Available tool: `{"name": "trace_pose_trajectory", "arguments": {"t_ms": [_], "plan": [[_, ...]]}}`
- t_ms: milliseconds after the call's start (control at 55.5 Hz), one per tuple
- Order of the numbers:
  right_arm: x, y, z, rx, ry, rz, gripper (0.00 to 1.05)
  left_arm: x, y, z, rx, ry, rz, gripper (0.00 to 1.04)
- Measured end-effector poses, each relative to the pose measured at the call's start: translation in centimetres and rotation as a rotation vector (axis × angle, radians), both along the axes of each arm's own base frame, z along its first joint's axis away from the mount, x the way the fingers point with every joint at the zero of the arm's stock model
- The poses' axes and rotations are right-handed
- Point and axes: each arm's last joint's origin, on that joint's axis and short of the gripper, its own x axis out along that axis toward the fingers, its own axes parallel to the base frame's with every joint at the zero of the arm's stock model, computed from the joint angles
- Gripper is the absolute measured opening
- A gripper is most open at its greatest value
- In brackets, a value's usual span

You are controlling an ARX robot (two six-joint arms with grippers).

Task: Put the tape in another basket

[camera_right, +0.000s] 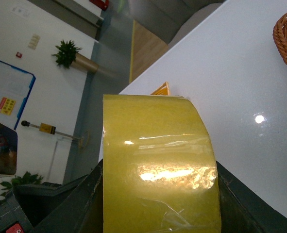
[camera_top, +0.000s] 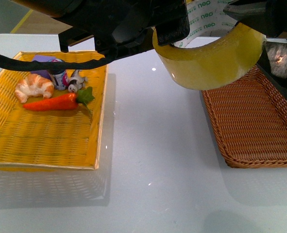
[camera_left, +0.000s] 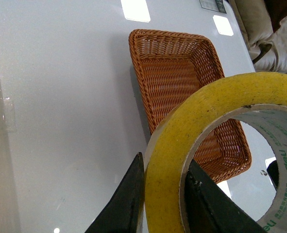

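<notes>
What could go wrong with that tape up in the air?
The left gripper pinches only the wall of the tape, and the right gripper flanks it; a badly timed release might drop it. It is held high near the basket, so it could bounce or roll onto the table.

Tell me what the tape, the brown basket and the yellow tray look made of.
The tape: glossy translucent yellowish plastic film, by its highlights and wrinkles, on a white printed core, likely cardboard. The brown basket: matte woven wicker or rattan, with a braided rim. The yellow tray: finer flat weave, slightly shiny; plastic or dyed straw, cannot tell.
</notes>
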Motion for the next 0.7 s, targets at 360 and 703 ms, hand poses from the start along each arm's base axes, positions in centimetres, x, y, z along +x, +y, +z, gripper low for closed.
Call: {"name": "trace_pose_trajectory", "arguments": {"t_ms": [360,703], "plan": [[0.0,0.0,0.0,0.011,0.001,0.004,0.47,0.0,0.0,0.4,-0.026,-0.010,-0.020,0.62],[-0.1,-1.6,-0.3,0.015,0.010,-0.056,0.47,-0.4,2.5,2.1,-0.032,-0.138,0.052,0.96]]}}
